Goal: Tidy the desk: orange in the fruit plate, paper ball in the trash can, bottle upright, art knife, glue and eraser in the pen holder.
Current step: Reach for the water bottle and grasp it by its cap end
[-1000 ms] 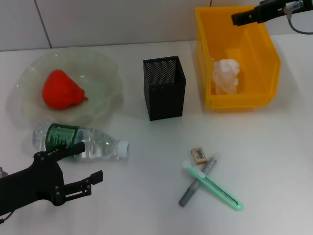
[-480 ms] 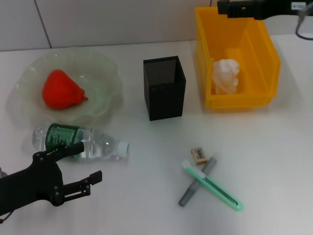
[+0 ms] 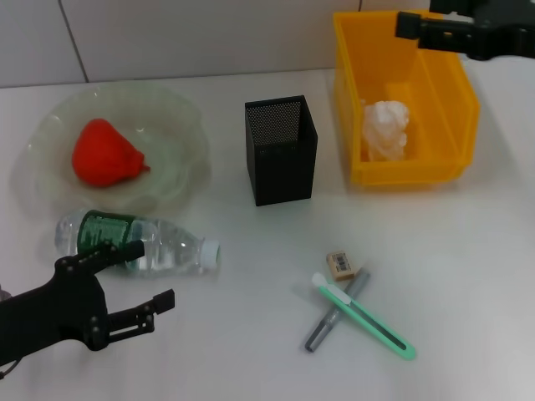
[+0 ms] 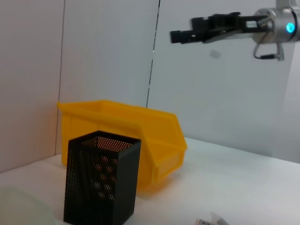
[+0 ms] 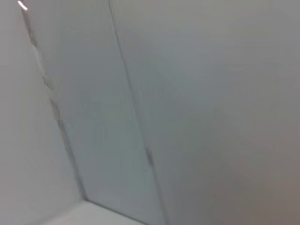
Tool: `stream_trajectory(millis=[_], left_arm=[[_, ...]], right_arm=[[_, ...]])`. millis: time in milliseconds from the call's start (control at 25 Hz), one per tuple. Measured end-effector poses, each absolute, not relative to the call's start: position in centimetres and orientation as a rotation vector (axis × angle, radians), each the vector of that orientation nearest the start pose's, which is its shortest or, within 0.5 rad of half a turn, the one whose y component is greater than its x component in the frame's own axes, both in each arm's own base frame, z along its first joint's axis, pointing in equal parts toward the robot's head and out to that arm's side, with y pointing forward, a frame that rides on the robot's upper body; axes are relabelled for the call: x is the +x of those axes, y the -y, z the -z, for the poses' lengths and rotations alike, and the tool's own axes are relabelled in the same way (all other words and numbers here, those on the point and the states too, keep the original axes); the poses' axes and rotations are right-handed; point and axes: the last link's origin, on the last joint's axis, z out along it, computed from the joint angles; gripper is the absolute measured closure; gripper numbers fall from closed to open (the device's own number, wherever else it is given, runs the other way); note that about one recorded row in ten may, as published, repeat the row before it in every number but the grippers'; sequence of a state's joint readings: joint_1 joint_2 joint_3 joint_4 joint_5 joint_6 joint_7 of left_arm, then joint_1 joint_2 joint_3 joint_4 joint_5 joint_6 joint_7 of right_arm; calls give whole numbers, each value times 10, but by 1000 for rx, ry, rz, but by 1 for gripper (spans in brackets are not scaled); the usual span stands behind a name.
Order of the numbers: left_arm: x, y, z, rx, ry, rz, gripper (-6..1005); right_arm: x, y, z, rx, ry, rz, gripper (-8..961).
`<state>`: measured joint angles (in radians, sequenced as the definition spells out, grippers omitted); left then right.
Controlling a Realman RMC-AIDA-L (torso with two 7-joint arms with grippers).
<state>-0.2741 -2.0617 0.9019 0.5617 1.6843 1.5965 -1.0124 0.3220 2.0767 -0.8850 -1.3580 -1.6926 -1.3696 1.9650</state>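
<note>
Bottle: I see the small clear plastic water bottle with green label (image 3: 134,242) lying on its side, just beyond my left gripper (image 3: 140,282).
Long axis: roughly along the jaws, white cap toward the right.
Left jaws: apart, empty.
Right gripper (image 3: 407,23): high above the bright yellow rectangular trash can (image 3: 456,92), well apart; cannot tell its jaws.

Yellow trash can (image 3: 456,92), black mesh pen holder (image 3: 281,152).
</note>
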Motion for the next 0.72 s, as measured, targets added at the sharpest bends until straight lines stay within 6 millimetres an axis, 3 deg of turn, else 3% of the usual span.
stream_trajectory(millis=[280,480,720], left_arm=[[-301,-258,10,-2635,411,855,145],[-293,-266,6,-2643,386,862,145],[-291,-269,6,-2647,382,866,145]], right_arm=[[231,-316,-106,-2437,-600,-1045,105],[253,-298,-77,-2552,-505,-978,106],[273,-282,-47,-2626,-540,-948,106]])
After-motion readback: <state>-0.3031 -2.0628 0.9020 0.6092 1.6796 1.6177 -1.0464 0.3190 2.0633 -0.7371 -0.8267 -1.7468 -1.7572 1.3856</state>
